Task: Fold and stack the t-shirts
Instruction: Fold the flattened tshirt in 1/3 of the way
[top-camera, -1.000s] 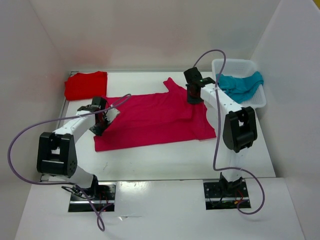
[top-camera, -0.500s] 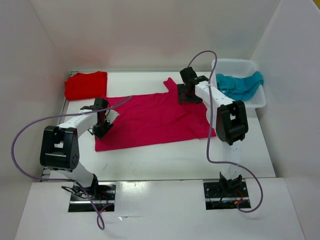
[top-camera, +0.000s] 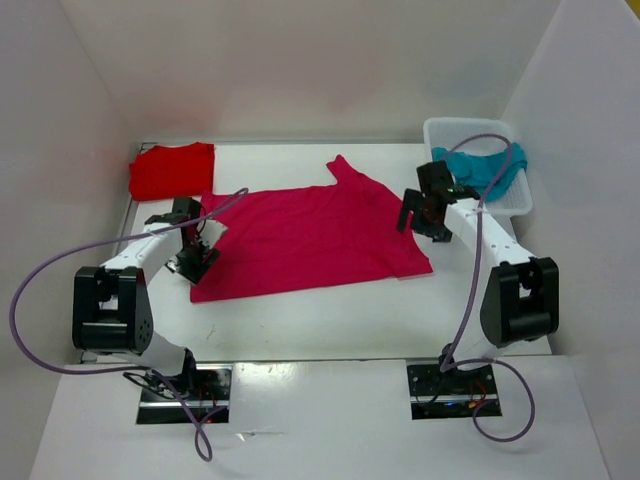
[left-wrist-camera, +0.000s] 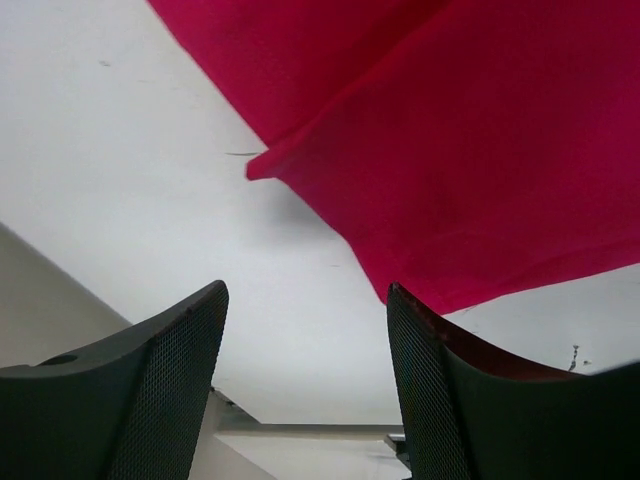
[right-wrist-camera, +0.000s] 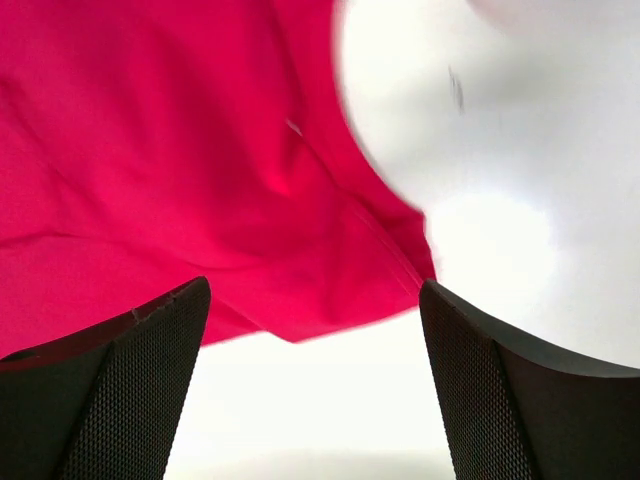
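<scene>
Gaping wide, empty, left hand (left-wrist-camera: 305, 288), right hand (right-wrist-camera: 312, 285), over edges of crimson-pink shirt (top-camera: 310, 235)

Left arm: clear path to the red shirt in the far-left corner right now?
Probably yes. The left gripper is open at the pink shirt's left edge, holding nothing, and only bare table lies between it and the red shirt.

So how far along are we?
One looks done: the red shirt lies folded at the far-left corner. In hand: the pink shirt is folded in half lengthwise, left claw and right claw open at its ends, holding nothing. Left: finish folding it, fold the teal shirt from the basket, stack all.
</scene>
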